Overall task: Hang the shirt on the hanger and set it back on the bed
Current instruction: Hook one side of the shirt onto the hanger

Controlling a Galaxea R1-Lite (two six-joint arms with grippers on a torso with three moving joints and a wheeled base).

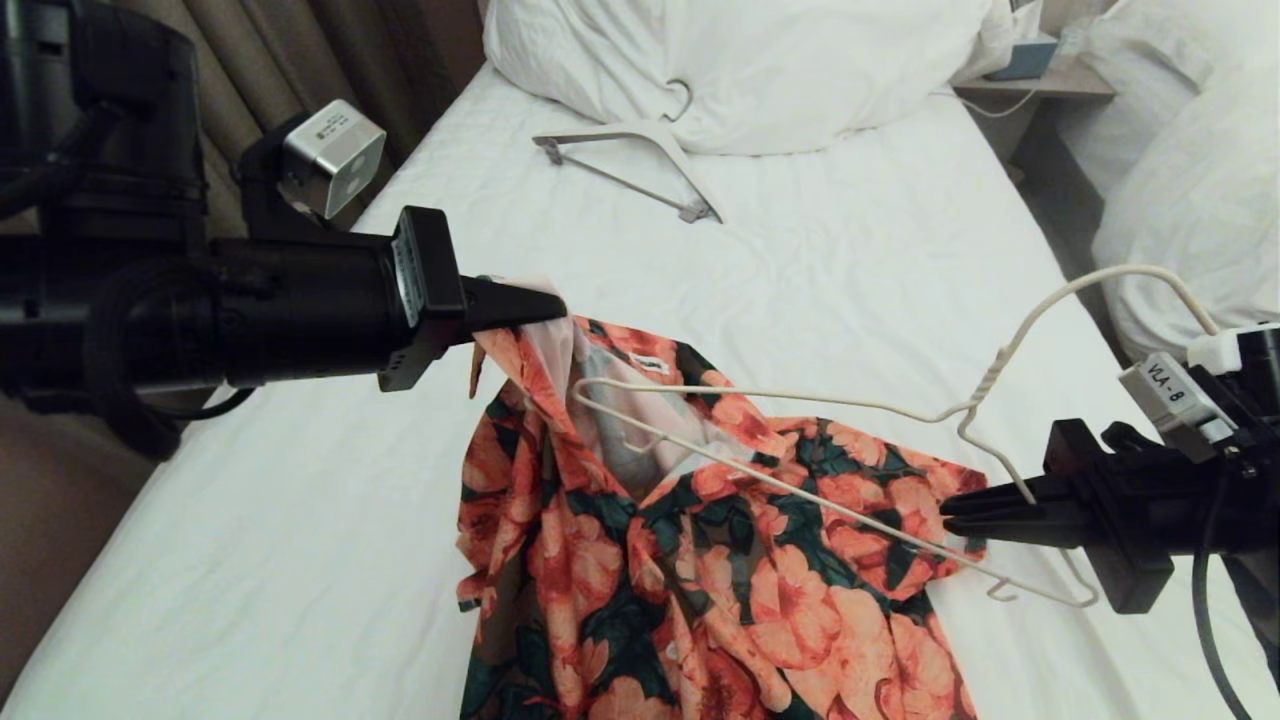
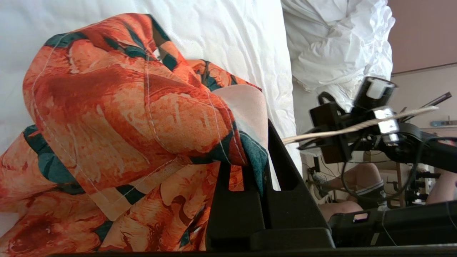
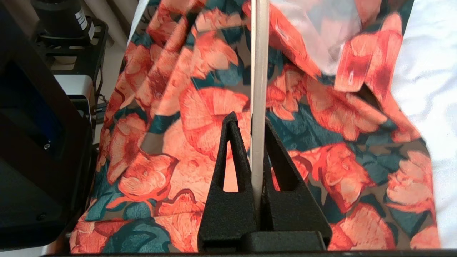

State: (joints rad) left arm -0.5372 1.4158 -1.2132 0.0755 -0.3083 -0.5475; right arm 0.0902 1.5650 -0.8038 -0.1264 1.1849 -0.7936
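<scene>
A white-sheeted bed (image 1: pixel 300 520) fills the room's middle. Above it the thin cream wire hanger (image 1: pixel 800 470) lies nearly level, long axis across the bed, hook curving up beside the right gripper (image 1: pixel 950 512), which clamps its right shoulder wire. The flowered orange-and-green shirt (image 1: pixel 700 600) droops from the left gripper (image 1: pixel 555 305), clenched on the shirt's top edge, arm reaching in level.

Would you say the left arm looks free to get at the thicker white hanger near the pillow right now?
Probably not: the left gripper is shut on the shirt, holding it up. The bed between it and that hanger looks open.
</scene>
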